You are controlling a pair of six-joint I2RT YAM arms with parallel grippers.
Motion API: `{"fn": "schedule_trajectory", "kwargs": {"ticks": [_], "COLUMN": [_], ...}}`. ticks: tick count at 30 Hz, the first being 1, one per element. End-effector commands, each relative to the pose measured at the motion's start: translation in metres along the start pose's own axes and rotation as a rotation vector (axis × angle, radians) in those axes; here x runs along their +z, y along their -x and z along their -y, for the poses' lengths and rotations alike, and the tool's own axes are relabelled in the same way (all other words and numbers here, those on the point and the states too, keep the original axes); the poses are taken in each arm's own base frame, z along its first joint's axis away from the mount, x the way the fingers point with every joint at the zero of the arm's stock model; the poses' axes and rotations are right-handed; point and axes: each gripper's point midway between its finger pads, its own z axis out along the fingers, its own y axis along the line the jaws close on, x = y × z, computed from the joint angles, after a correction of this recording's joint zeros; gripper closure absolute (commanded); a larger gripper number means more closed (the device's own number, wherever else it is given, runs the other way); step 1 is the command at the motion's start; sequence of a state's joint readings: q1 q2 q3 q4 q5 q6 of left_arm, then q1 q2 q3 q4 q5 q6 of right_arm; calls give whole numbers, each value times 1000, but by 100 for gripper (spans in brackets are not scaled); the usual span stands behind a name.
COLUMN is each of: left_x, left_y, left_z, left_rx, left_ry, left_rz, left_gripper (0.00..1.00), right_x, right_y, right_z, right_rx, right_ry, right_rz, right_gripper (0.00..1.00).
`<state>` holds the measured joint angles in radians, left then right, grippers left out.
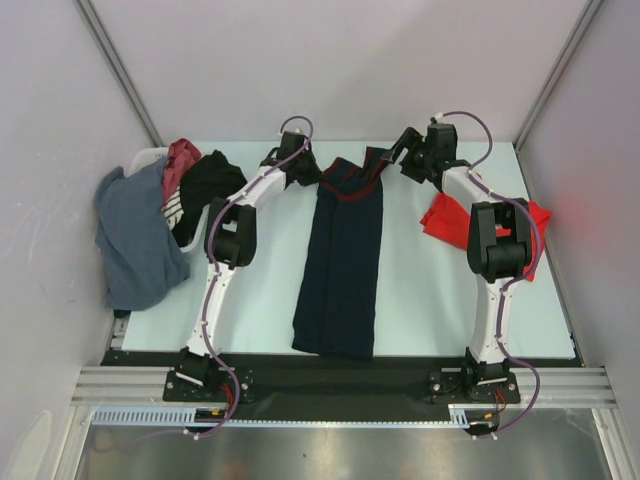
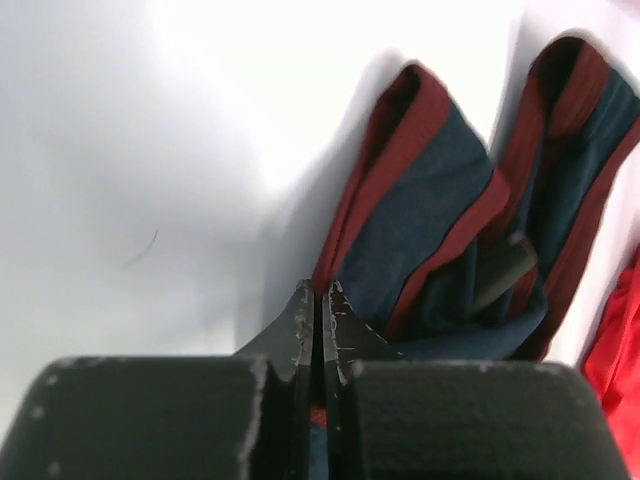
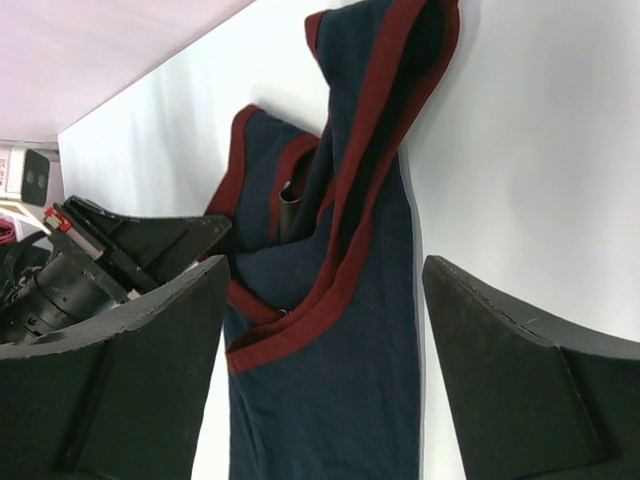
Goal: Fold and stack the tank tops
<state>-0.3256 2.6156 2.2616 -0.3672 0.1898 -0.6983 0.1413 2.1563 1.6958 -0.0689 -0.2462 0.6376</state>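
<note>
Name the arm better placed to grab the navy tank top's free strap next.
Right. The right gripper stands open, its fingers either side of the maroon-trimmed strap of the navy tank top. The left gripper is shut at the other shoulder, seemingly pinching cloth.

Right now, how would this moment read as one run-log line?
left gripper: shut on navy tank top | right gripper: open over its straps | red tank top: lying at right

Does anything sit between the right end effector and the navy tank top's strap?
Nothing visible does. The right end effector hangs open over a maroon-trimmed strap of the navy tank top, with only air between. The left end effector is shut on the other strap, off to the side.
</note>
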Motion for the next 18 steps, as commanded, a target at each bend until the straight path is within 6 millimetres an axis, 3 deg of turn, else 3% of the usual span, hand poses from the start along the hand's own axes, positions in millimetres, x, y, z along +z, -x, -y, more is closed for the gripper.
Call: {"fn": "schedule_trajectory", "kwargs": {"ticks": [1, 9, 11, 13, 14, 18], "left_x": [-7, -12, -12, -12, -11, -18], "left_y": [58, 95, 100, 101, 100, 111], "left_z": [28, 41, 34, 28, 23, 33], "left_rx": [49, 57, 38, 17, 13, 15], "left_ry": [-76, -118, -73, -49, -29, -68], "left_rz": [213, 430, 464, 474, 481, 535], "left_gripper": [100, 97, 87, 82, 74, 50], "right_x": [-1, 8, 10, 17, 18, 27], "right_y": [11, 1, 1, -2, -8, -18], "right_z": [-19, -13, -13, -11, -8, -3], "right_rx": [-4, 14, 17, 14, 19, 13], "right_ry": [51, 45, 36, 27, 12, -19], "right_rz": [21, -12, -27, -47, -70, -115], "right_gripper": [17, 17, 16, 14, 14, 12]}}
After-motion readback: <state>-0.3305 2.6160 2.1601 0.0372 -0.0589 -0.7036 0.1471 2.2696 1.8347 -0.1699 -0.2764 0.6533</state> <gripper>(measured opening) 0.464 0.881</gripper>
